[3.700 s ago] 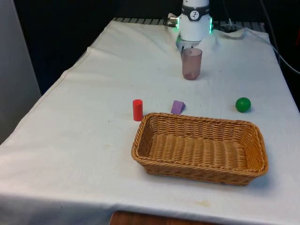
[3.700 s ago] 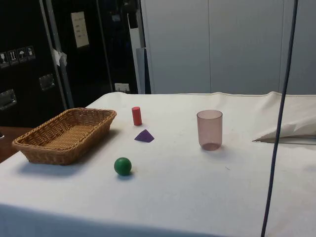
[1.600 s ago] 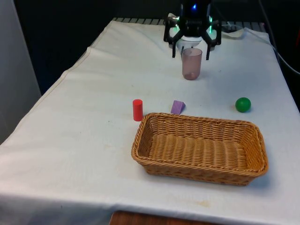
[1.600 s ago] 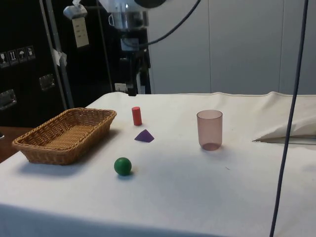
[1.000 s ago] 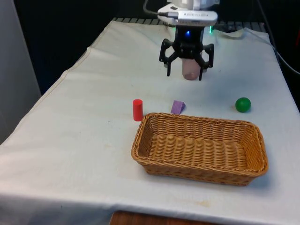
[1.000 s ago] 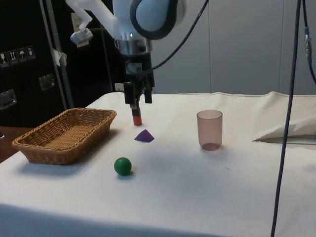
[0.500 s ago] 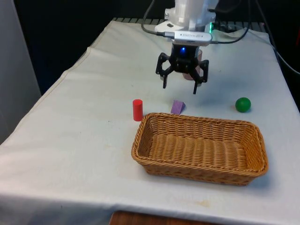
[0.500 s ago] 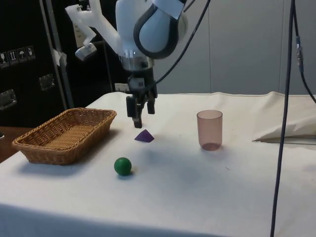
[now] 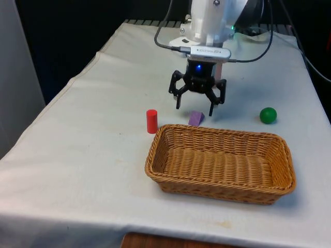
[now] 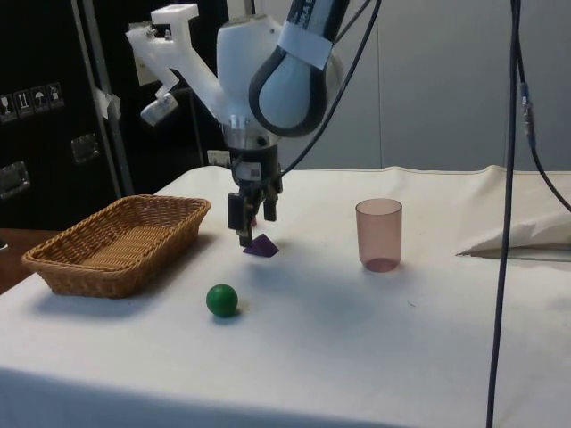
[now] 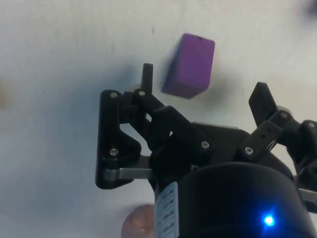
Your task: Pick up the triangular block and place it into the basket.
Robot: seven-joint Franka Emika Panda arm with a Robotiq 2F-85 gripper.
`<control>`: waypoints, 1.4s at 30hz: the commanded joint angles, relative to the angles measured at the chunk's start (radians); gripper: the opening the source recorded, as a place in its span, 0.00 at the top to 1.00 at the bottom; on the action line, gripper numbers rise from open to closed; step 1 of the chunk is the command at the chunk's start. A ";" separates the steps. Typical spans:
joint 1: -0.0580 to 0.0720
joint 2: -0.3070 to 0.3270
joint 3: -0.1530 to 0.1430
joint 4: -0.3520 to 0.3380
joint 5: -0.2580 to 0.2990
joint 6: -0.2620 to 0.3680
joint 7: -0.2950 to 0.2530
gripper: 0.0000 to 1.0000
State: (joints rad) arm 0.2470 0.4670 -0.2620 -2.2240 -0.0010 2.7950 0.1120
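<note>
One purple triangular block lies just behind the one basket. The gripper hangs just above the block, fingers spread. Near the basket: one red cylinder, one green ball, one cup.

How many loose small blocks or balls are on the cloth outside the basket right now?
3: red cylinder off the basket's far corner, purple triangular block under the gripper, green ball at front view's right.

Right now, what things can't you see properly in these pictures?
- Red cylinder: in the side view the pincer hides it.
- Pink cup: in the front view the arm covers it.
- Purple triangular block: its underside faces the cloth.
</note>
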 commanded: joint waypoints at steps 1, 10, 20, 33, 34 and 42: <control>-0.006 0.007 0.007 -0.002 0.008 0.023 -0.004 0.00; -0.009 0.043 0.006 -0.003 0.006 0.090 0.000 0.17; -0.009 0.050 0.006 -0.003 0.006 0.105 0.001 0.67; 0.000 -0.009 -0.009 -0.003 -0.005 0.060 0.000 0.66; 0.000 -0.022 -0.010 0.001 -0.007 0.048 -0.001 0.66; -0.001 -0.055 -0.012 0.032 -0.007 -0.002 -0.006 0.66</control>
State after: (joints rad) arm 0.2430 0.4130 -0.2700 -2.1870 -0.0030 2.7960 0.1040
